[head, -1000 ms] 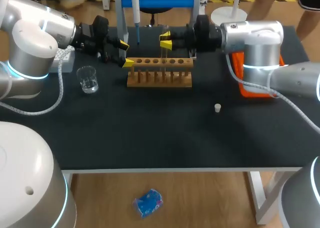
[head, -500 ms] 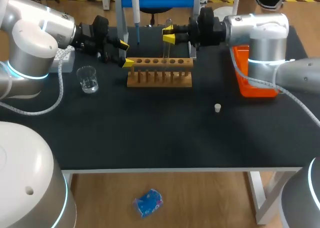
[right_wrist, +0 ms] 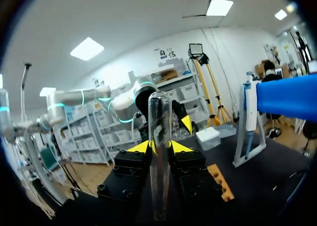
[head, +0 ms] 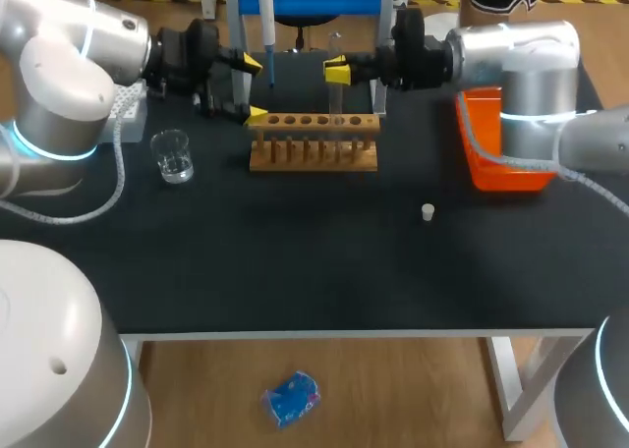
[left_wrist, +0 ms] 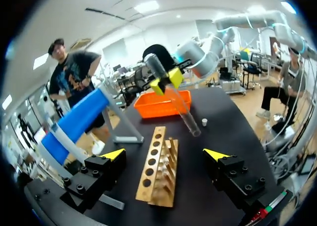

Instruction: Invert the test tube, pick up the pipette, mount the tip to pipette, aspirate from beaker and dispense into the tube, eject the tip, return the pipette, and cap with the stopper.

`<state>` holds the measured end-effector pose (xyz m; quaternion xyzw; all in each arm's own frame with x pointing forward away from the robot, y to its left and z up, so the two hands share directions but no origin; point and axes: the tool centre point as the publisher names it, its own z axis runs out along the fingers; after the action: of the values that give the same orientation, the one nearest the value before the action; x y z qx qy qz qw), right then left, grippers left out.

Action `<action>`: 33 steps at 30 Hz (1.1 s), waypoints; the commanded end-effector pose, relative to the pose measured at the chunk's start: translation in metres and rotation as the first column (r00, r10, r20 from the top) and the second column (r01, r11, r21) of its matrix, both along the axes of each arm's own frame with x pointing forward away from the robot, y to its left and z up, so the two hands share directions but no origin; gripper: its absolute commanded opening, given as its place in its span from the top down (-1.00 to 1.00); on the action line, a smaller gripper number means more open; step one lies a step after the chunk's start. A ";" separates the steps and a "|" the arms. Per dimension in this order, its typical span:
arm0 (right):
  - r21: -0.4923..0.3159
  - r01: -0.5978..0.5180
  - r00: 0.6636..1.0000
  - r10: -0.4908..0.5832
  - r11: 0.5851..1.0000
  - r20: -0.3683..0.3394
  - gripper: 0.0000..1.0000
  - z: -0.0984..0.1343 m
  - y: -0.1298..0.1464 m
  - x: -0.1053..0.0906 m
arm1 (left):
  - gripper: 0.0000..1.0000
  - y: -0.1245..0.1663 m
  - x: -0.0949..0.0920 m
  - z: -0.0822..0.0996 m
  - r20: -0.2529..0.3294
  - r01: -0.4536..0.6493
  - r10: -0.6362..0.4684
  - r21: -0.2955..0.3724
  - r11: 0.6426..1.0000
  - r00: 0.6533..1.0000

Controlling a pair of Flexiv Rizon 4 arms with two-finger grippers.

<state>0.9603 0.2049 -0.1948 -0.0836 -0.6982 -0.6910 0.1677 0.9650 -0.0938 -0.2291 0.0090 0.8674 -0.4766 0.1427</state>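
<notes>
Saw the right gripper [head: 336, 72] clenched on the test tube [head: 334, 45], yellow tips pressing the glass from two sides partway along its length; found the tube close to upright in the head view, over the far side of the wooden rack [head: 313, 141], lower end down near the rack's top board; from the left wrist view, looked tilted and clear of the holes, though could not tell this for certain. Found the left gripper [head: 253, 87] released, fingers spread wide with nothing between them, hanging at the rack's left end; could not tell whether the nearer tip touched the wood; from its own wrist view, saw the rack lying ahead between the two fingers. Noted the pipette [head: 265, 21] hanging on its stand at the far edge of the table [head: 314, 271], behind the rack and between the two grippers. Spotted the glass beaker [head: 174, 156] left of the rack, near the left arm; the small white stopper [head: 428, 211] alone on the dark surface, right of the rack and nearer the front, well apart from it; an orange tray [head: 491, 168] beneath the right arm.
</notes>
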 end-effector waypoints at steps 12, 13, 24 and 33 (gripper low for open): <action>-0.007 -0.014 0.992 0.013 1.000 -0.127 1.00 0.009 -0.007 0.000 | -1.00 0.006 -0.012 0.003 0.411 0.125 -0.115 0.003 0.992 0.904; -0.018 -0.018 0.988 0.015 1.000 -0.156 1.00 0.010 -0.007 -0.002 | -1.00 0.006 -0.012 0.002 0.464 0.134 -0.138 0.042 0.990 0.875; -0.105 0.056 0.773 -0.110 0.993 -0.625 1.00 0.032 -0.010 -0.016 | -1.00 -0.006 -0.037 0.027 0.811 0.229 -0.327 0.244 0.943 0.485; -0.153 0.045 0.740 -0.136 0.987 -0.659 1.00 0.034 -0.013 -0.019 | -1.00 -0.006 -0.036 0.030 0.814 0.201 -0.307 0.237 0.951 0.493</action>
<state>0.9438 0.1926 -0.1662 -0.3523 -0.6207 -0.5875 0.3813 0.9322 -0.1009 -0.1938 0.3448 0.7366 -0.3967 0.4256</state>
